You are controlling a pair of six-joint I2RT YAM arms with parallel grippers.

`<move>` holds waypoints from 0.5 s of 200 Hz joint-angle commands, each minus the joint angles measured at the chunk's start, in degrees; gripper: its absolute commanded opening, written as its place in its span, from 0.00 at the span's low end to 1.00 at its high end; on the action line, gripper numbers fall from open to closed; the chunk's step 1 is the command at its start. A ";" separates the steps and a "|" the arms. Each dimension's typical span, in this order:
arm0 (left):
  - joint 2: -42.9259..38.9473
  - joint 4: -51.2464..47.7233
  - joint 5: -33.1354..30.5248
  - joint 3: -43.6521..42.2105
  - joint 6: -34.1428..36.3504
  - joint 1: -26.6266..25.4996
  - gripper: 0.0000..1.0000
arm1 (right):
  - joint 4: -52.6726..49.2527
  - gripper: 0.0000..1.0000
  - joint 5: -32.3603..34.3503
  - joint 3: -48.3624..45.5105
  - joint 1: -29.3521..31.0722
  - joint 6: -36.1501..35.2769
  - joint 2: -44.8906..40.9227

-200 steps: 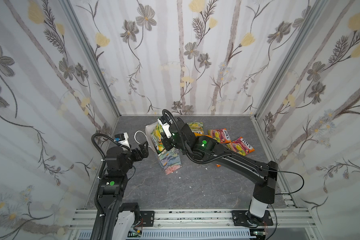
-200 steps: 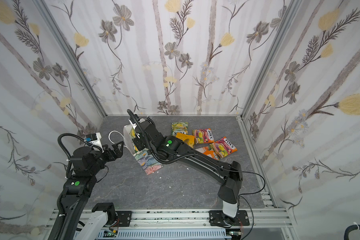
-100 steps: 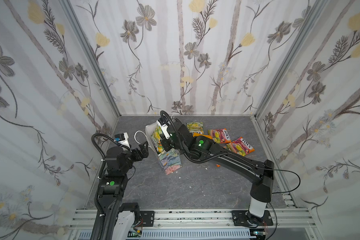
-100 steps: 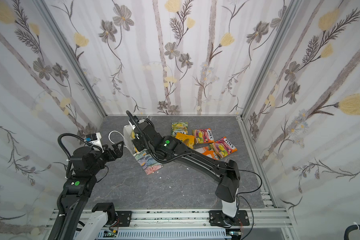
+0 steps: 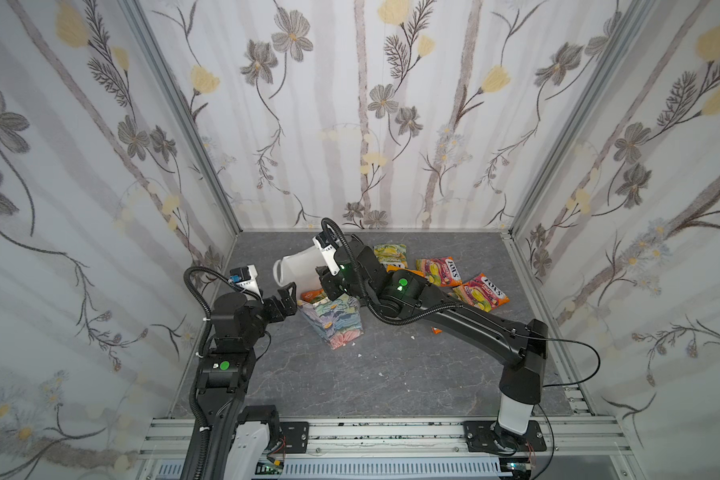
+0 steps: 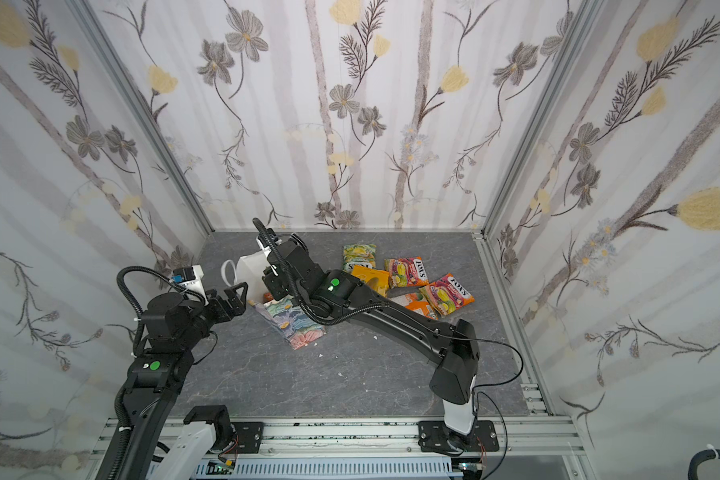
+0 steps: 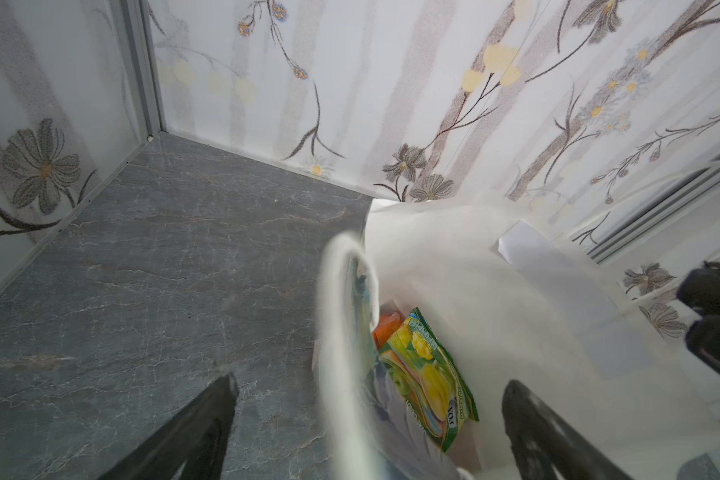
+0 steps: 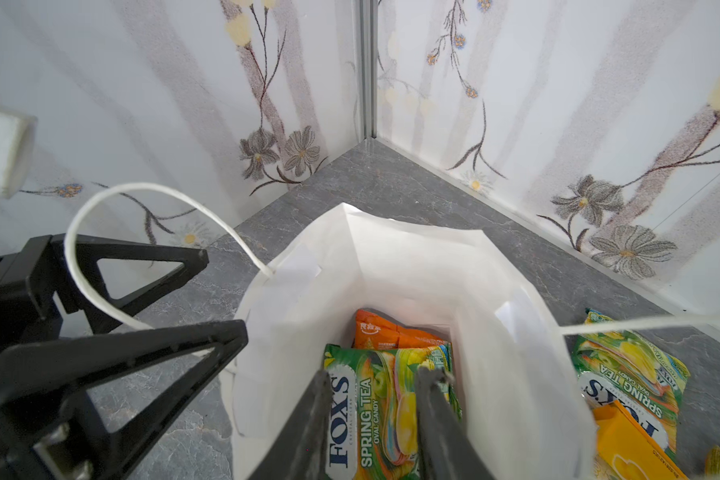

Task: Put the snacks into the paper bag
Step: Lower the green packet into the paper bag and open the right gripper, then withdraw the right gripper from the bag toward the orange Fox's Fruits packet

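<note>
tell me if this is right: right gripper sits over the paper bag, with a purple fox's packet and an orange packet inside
One slip: the Fox's packet is green-yellow, not purple, as the right wrist view shows. The right gripper does sit over the paper bag, and the orange packet lies inside too.

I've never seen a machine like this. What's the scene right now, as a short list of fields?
bag: paper bag standing on the grey table, mouth open
inside bag: green FOX'S packet on top of an orange packet
right claw: open, in the bag's mouth, over the green packet
left claw: open, at the bag's rim by its cord handle
outside bag: at least five loose packets on the table beside it
</note>
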 commanded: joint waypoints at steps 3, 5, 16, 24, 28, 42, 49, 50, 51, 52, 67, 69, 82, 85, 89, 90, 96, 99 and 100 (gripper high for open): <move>0.08 1.09 0.36 -0.15 -0.29 0.03 1.00 | 0.80 0.35 -0.61 0.53 0.06 -0.02 -0.35; 0.08 1.09 0.40 -0.11 -0.22 0.03 1.00 | 0.77 0.35 -0.59 0.53 0.08 -0.03 -0.43; 0.09 1.08 0.41 -0.15 -0.29 0.03 1.00 | 0.69 0.35 -0.50 0.50 -0.03 -0.03 -0.67; 0.17 1.09 0.41 -0.10 -0.29 0.03 1.00 | 0.60 0.34 -0.55 0.50 -0.10 -0.01 -0.93; 0.17 1.09 0.48 -0.14 -0.29 0.03 1.00 | 0.55 0.34 -0.50 0.50 -0.08 -0.02 -1.03; 0.26 1.17 0.64 -0.10 -0.27 0.03 1.00 | 0.25 0.34 -0.67 0.51 -0.12 -0.07 -1.45; 0.26 1.18 0.74 -0.14 -0.29 0.03 0.99 | 0.12 0.34 -0.99 0.50 -0.12 0.06 -1.80; 0.26 1.18 0.75 -0.12 -0.29 0.03 0.99 | 0.11 0.34 -1.06 0.50 -0.12 0.06 -1.92; 0.26 1.18 0.76 -0.11 -0.29 0.03 0.99 | 0.11 0.34 -1.17 0.50 -0.12 0.06 -1.98; 0.30 1.18 0.76 -0.11 -0.29 0.03 0.99 | 0.07 0.34 -1.19 0.50 -0.12 0.10 -1.97; 0.35 1.18 1.03 -0.10 -0.21 0.03 0.95 | -0.10 0.34 -2.60 0.34 -0.04 0.49 -3.10; 0.28 1.18 1.16 -0.08 -0.20 0.03 0.94 | -0.09 0.34 -2.83 0.26 -0.08 0.67 -3.34; 0.43 1.18 1.54 0.02 -0.14 0.03 0.91 | 0.01 0.33 -4.57 -0.69 0.03 1.48 -5.29; 0.43 1.24 1.63 0.01 -0.12 0.03 0.90 | 0.18 0.33 -5.03 -1.22 0.05 1.72 -5.93; 0.43 1.26 1.85 0.04 -0.03 0.03 0.90 | 0.70 0.33 -5.47 -2.23 0.14 1.92 -7.03; 0.43 1.26 1.88 0.02 -0.03 0.03 0.89 | 0.89 0.33 -5.62 -2.53 0.14 2.04 -7.30; 0.43 1.27 1.94 0.00 -0.03 0.03 0.88 | 2.16 0.34 -6.33 -4.65 0.23 2.16 -9.19; 0.36 1.27 2.04 0.02 -0.03 0.03 0.87 | 3.13 0.34 -6.62 -6.01 0.30 2.21 -10.24; 0.35 1.27 2.06 0.00 -0.03 0.03 0.87 | 3.46 0.34 -6.64 -6.49 0.31 2.28 -10.71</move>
